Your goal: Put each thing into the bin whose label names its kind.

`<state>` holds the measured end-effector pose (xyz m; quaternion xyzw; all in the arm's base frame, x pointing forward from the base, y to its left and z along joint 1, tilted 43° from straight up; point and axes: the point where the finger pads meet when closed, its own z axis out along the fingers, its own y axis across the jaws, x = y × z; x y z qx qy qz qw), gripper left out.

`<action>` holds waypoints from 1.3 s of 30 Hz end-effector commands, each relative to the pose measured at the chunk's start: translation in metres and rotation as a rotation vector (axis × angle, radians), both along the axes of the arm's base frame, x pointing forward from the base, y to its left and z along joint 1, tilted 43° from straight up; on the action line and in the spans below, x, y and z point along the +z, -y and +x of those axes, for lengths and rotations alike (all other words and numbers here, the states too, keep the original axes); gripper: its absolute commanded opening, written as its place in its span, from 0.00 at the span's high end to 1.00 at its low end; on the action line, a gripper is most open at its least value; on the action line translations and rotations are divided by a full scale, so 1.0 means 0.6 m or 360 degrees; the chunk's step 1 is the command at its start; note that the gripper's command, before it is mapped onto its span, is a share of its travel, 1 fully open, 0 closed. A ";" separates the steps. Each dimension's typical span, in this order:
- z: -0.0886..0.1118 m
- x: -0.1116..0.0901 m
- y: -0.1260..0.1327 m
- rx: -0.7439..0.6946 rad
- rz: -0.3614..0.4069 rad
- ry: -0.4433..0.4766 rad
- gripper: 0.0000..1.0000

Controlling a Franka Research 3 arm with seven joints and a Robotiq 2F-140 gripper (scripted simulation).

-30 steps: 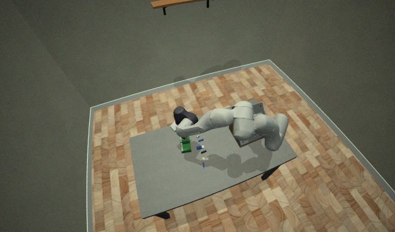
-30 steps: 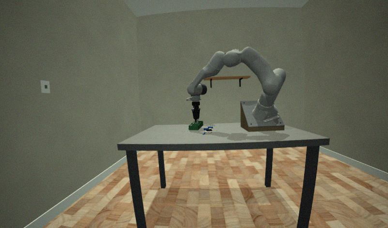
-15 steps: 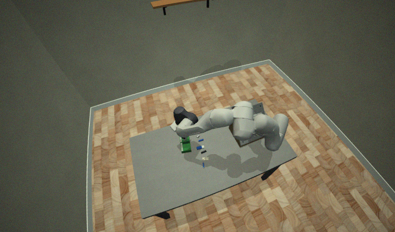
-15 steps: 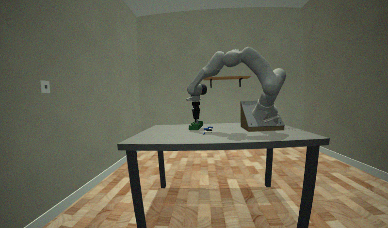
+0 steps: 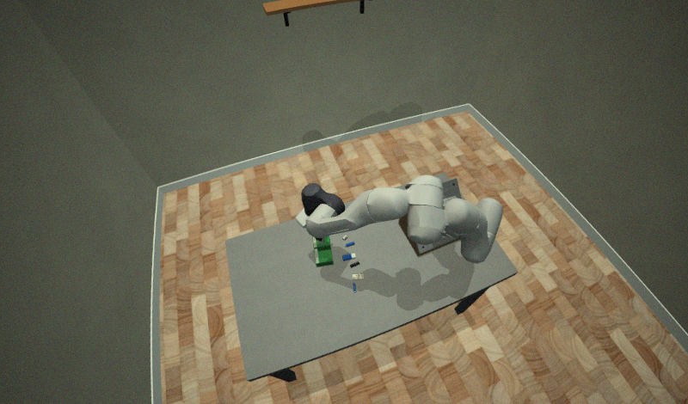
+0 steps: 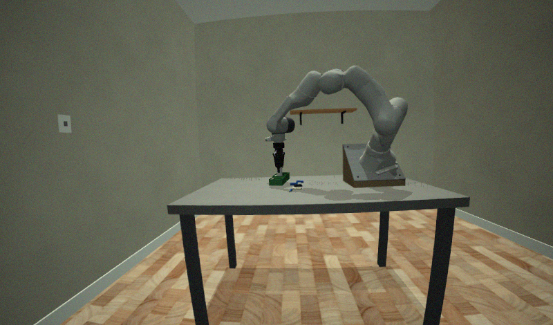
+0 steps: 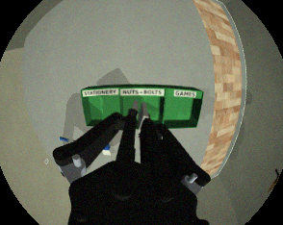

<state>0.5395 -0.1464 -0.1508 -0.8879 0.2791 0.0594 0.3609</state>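
- From where I stand, the green bins (image 5: 323,258) (image 6: 276,182) (image 7: 190,107) are on the counter (image 5: 281,310) (image 6: 213,198) (image 7: 64,58), toward its back edge and left of its middle. They make one row, reading STATIONERY, NUTS+BOLTS and GAMES, with STATIONERY closest to the front edge.
- The gripper (image 5: 320,240) (image 6: 279,173) (image 7: 138,107) points down at the NUTS+BOLTS bin. Its fingers are all but closed, and I can make out nothing pinched between them.
- Six small things lie loose between the bins and the arm's base at the right edge, so most of the sorting looks undone.
- Nearest the back edge is a small whitish piece (image 5: 345,237), its kind unclear from here; just frontward lies a short blue piece (image 5: 350,244) (image 6: 300,181).
- Next come a blue-and-white block (image 5: 348,256) (image 6: 293,183) (image 7: 107,149), perhaps an eraser meant for STATIONERY, and a dark piece (image 5: 354,264) (image 6: 298,184) I can't name.
- Closer to the front edge sit a cream tile (image 5: 358,276) (image 6: 296,188), dotted like a domino and so likely for GAMES, and a slim blue piece (image 5: 354,287) (image 6: 290,189) (image 7: 64,138).
- I see nothing in STATIONERY or GAMES; the fingers hide part of NUTS+BOLTS, so I can't say whether anything has gone in there.
- What remains, I'd judge, is to lift clear, sort whatever matches a label, and leave any odd kind on the counter.
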 end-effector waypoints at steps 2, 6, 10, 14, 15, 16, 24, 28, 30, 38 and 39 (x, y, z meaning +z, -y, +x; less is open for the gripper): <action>-0.004 0.008 0.009 0.0002 0.0004 -0.0005 0.95; -0.004 0.012 0.012 0.0002 0.0004 -0.0005 0.95; -0.006 0.021 0.021 0.0002 0.0004 -0.0005 0.95; -0.008 0.041 0.039 0.0002 0.0004 -0.0005 0.95; -0.009 0.046 0.043 0.0002 0.0004 -0.0005 0.95; -0.009 0.051 0.048 0.0002 0.0004 -0.0005 0.95; -0.010 0.053 0.050 0.0002 0.0004 -0.0005 0.95; -0.010 0.053 0.050 0.0002 0.0004 -0.0005 0.95; -0.010 0.053 0.050 0.0002 0.0004 -0.0005 0.95; 0.006 0.087 0.016 0.0002 0.0004 -0.0005 0.95; 0.008 0.092 0.010 0.0002 0.0004 -0.0005 0.95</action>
